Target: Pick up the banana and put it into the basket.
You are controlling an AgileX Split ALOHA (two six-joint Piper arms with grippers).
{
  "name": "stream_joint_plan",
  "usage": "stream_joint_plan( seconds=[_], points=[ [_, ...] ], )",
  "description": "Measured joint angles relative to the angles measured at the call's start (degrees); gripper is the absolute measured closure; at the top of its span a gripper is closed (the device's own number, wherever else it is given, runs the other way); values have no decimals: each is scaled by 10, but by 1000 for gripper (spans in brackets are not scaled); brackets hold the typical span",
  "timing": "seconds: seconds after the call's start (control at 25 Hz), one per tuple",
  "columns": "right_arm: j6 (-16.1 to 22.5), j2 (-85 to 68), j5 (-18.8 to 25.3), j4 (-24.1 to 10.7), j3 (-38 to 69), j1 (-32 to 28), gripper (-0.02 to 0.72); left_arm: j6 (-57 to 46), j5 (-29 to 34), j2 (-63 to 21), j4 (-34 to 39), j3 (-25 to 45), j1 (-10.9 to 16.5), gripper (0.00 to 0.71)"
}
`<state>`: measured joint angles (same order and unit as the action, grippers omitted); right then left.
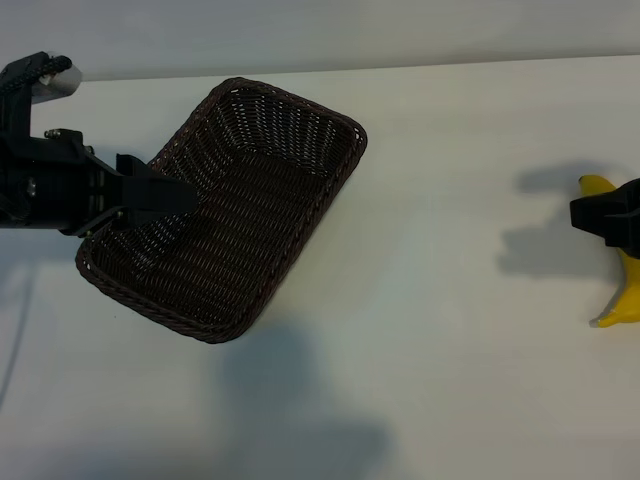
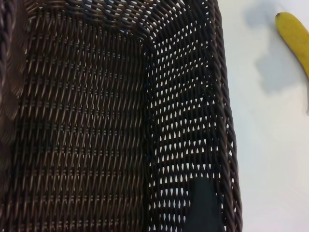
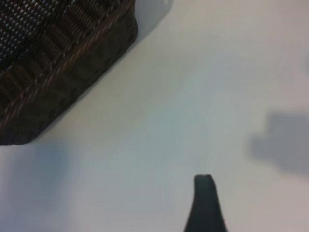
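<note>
While the basket (image 1: 240, 200) sits tilted at an angle on the white tabletop (image 1: 440, 300), the left gripper (image 1: 165, 195) hangs over its left end, jaws spread apart with nothing in them. From the left wrist view you mostly get dark weave, one black fingertip (image 2: 205, 205) low over the inside wall, and the banana (image 2: 295, 41) off on the tabletop beyond the rim. The banana (image 1: 622, 285) lies way over at the right edge, well apart from the basket, not in it. The right gripper (image 1: 605, 218) sits over the banana's upper part, covering some of it; its jaws are also released, holding nothing as far as anyone can see.
</note>
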<state>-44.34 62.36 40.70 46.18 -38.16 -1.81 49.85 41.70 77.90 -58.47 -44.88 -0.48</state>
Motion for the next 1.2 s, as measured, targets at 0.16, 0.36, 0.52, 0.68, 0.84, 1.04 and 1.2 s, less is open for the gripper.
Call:
stream_joint_plan(
  seconds=[0.16, 0.36, 0.52, 0.68, 0.84, 1.04, 1.2],
  points=[
    [0, 0, 0, 0, 0, 0, 179, 0, 0, 0, 0, 0, 0, 150],
    [0, 0, 0, 0, 0, 0, 179, 0, 0, 0, 0, 0, 0, 150],
    [0, 0, 0, 0, 0, 0, 179, 0, -1, 0, 0, 0, 0, 150],
    [0, 0, -1, 4, 0, 0, 179, -2, -1, 0, 0, 0, 0, 150],
    [0, 0, -1, 5, 0, 0, 179, -89, 32, -9, 30, -11, 10, 150],
    [0, 0, -1, 5, 0, 0, 179, -344, 63, -67, 151, -25, 11, 150],
    [0, 0, -1, 5, 0, 0, 179, -585, 70, -101, 257, -25, 11, 150]
  ],
)
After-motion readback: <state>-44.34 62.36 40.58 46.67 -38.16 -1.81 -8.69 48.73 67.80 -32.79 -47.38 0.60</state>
